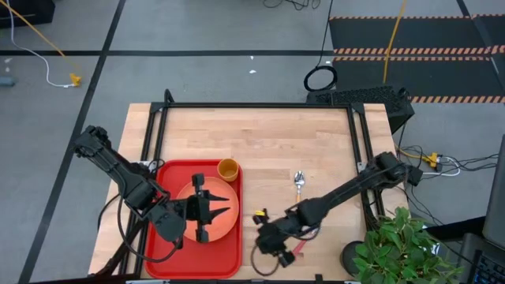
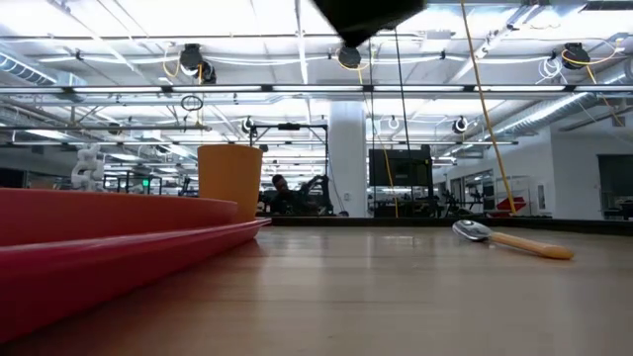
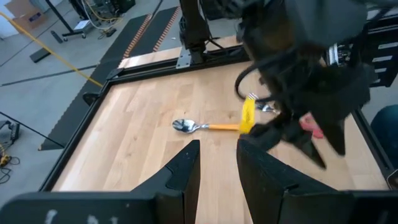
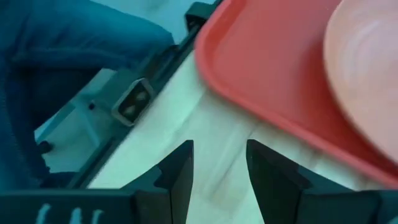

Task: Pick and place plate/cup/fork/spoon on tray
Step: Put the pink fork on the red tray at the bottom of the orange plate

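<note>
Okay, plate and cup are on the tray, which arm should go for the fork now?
The right. Its hand hovers over the bare table right of the tray, next to the fork. The left hand sits over the plate, farther away.

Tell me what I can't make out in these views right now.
- Fork: high view, mostly under the right gripper; only a pinkish bit shows.
- Plate: high view, partly covered by the left gripper.
- Cup: low view, its base is behind the tray rim.
</note>
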Available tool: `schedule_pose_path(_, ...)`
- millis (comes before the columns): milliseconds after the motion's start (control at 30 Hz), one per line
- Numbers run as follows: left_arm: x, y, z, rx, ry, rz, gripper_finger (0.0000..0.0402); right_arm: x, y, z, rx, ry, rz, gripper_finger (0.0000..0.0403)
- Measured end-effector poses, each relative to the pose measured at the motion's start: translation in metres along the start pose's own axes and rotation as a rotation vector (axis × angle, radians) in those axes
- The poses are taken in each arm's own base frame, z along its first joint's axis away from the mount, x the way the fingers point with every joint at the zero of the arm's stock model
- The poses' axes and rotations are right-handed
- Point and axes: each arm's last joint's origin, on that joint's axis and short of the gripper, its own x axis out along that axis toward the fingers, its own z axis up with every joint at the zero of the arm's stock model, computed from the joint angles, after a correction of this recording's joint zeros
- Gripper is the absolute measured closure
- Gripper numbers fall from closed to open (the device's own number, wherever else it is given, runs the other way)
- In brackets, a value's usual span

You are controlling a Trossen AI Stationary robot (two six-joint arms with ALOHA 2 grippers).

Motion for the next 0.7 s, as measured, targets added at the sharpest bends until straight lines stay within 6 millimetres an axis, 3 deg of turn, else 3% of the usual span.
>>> schedule_pose_path(233,0.001,-0.001,0.0,-0.056,-0.001,0.001,0.0293,-0.009,0.026,-0.045,0.013,0.048,0.0,0.0265)
schedule_pose_path(433,0.013,-0.012,-0.003,-0.069,-0.001,0.01,0.0293,-0.023,0.039,-0.09,-0.053,0.039,-0.007,0.0265)
schedule_pose_path(700,0.034,-0.02,0.0,-0.107,-0.041,0.024,0.0293,-0.041,0.054,-0.146,0.045,0.006,0.02,0.0266)
